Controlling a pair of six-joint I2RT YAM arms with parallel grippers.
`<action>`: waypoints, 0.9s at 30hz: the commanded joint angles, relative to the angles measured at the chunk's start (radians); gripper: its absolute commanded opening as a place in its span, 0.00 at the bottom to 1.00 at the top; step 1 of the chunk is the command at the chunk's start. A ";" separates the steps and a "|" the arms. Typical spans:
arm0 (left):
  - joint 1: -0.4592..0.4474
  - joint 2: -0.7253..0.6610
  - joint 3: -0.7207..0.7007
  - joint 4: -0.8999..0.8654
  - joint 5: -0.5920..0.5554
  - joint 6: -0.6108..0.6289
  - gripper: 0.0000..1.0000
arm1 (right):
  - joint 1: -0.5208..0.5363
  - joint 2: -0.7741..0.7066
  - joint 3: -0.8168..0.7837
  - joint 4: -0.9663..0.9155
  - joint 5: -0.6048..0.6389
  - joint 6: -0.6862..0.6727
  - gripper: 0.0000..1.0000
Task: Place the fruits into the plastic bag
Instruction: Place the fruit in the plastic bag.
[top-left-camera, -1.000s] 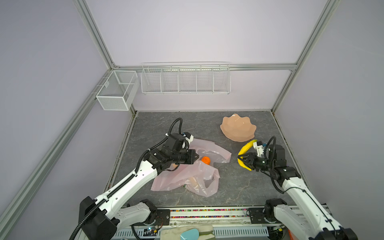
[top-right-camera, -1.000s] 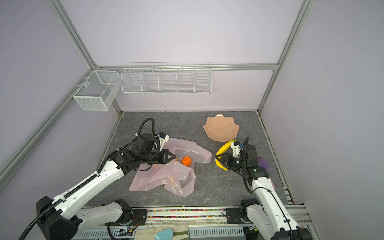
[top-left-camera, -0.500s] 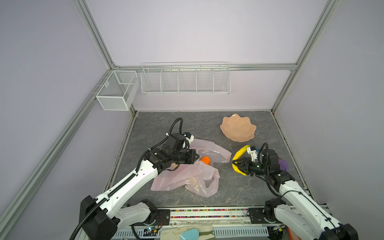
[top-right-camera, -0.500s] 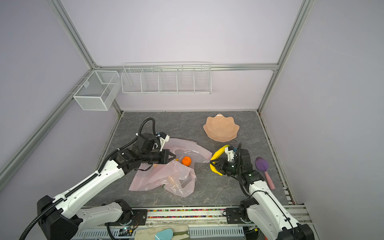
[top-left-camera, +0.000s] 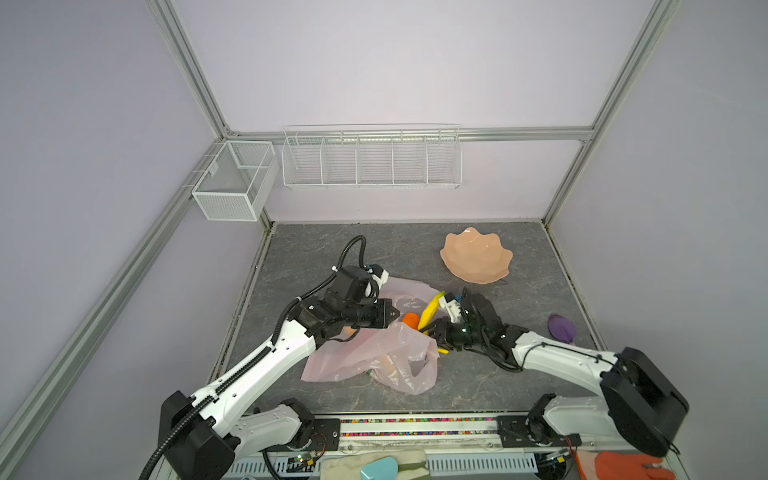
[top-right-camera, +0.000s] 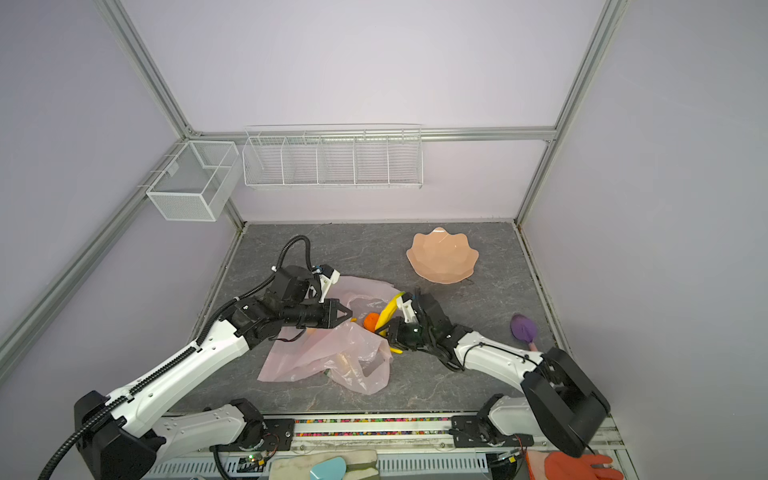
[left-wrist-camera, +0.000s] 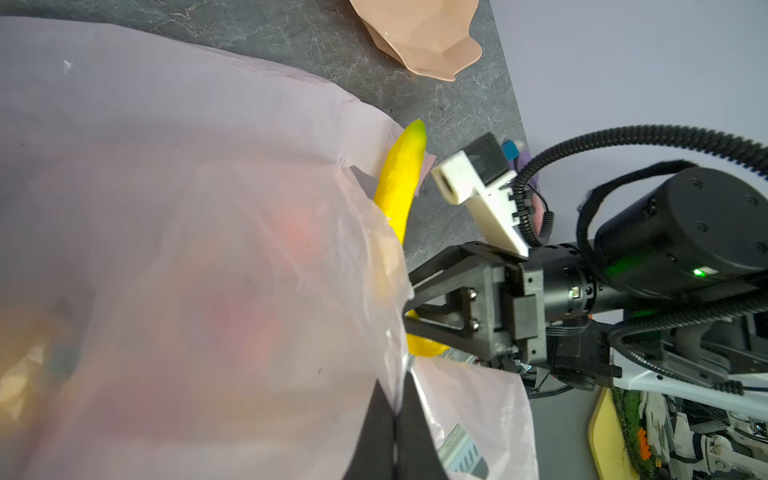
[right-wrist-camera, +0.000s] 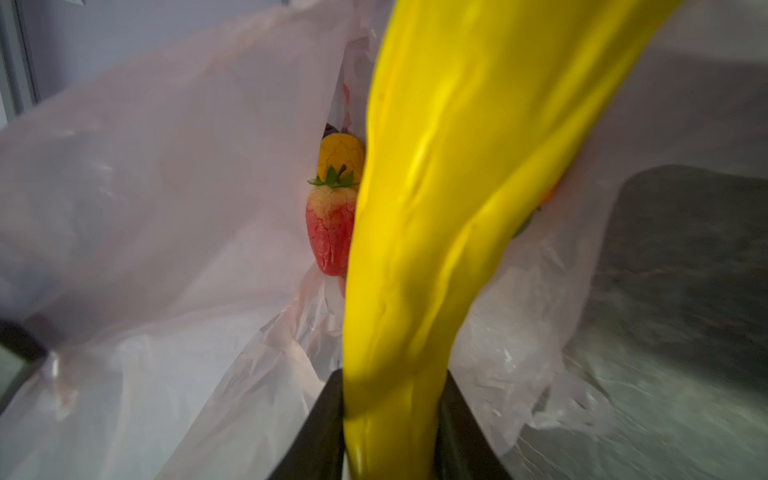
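Grey counter (top-left-camera: 395, 249), bag (top-left-camera: 365, 361) at 7 o'clock of centre | left fingers (left-wrist-camera: 376, 449) pinched shut on bag rim | right fingers (right-wrist-camera: 320, 436) grip banana (right-wrist-camera: 436, 208), half through mouth from 3 o'clock | strawberry (right-wrist-camera: 330, 232) inside; tangerine (top-left-camera: 410, 320) at mouth, in-or-out unclear | judged late: banana release left.

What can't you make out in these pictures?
- Plastic bag: in both top views its contents are only vague shapes through crinkled pink film; no count possible.
- Right wrist view: the banana held in the right hand blocks most; only one strawberry and a yellow fruit behind it show clearly.
- Purple object: too small to identify; right arm covers its handle's end.
- Teal thing and orange glove: cut by the bottom edge.
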 joint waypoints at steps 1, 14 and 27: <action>0.005 -0.013 0.032 0.005 0.006 0.014 0.00 | 0.079 0.112 0.106 0.134 0.015 0.037 0.15; 0.005 -0.035 0.029 -0.004 -0.018 0.018 0.00 | 0.150 0.368 0.356 0.114 -0.107 0.057 0.34; 0.005 -0.036 0.027 -0.015 -0.028 0.021 0.00 | 0.151 0.378 0.391 0.016 -0.133 0.048 0.79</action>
